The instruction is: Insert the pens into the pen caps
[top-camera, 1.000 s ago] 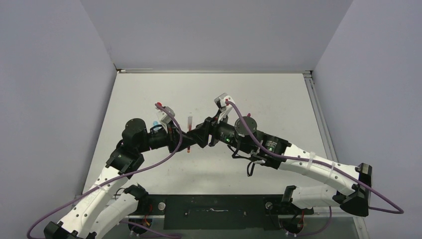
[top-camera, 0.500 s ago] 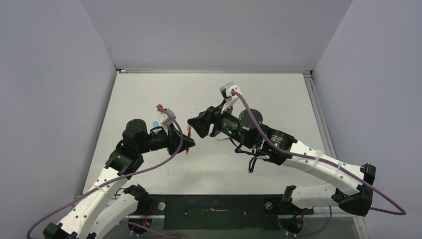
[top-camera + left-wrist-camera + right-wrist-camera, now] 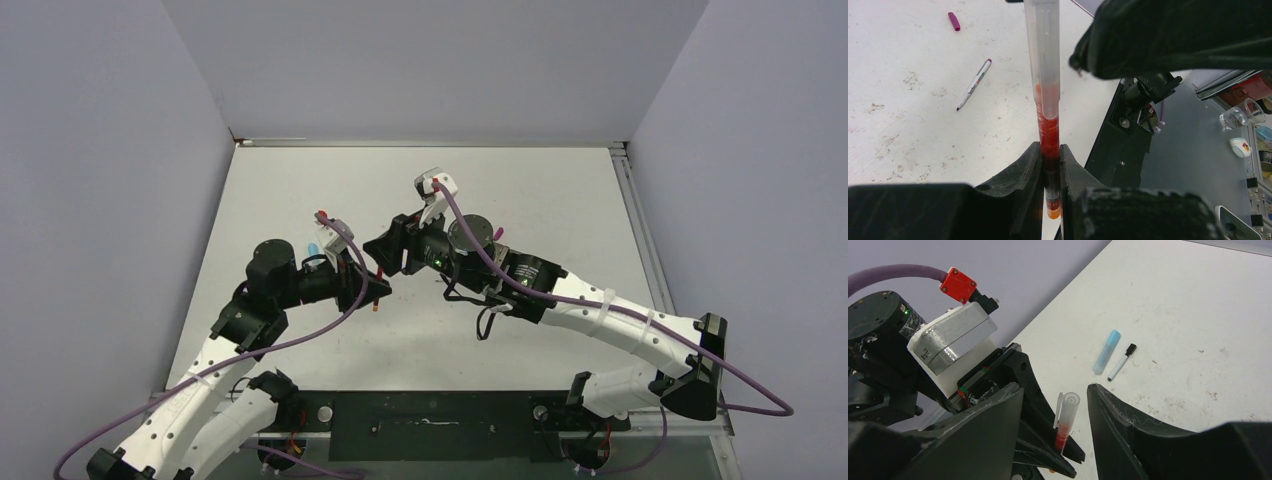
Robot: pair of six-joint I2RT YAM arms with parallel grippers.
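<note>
1. The white surface carries both arms, which meet over its left-centre part.
2. The right arm has swung left since half a second ago. Its wrist camera block now sits further left, closer to the left arm's wrist. A second ago this arm was lower, pressed close against the left jaws.
3. The left arm has barely changed pose across the three top views.
4. The right gripper has its jaws spread wide. In the right wrist view the clear top end of the pen shows in the gap between them, touching neither finger.
5. The left gripper has its jaws closed narrowly on the red pen, gripping its lower part. A short orange-red end shows past the fingers.
6. The red pen is held above the surface. Its upper part is a clear tube and red shows lower down, toward the jaws.
7. A light-blue pen lies on the surface near the left arm's wrist.
8. A small white pen with a black end lies just beside that pen.
9. A white pen with a magenta end lies elsewhere on the surface.
10. A magenta cap lies near that pen, apart from it.
</note>
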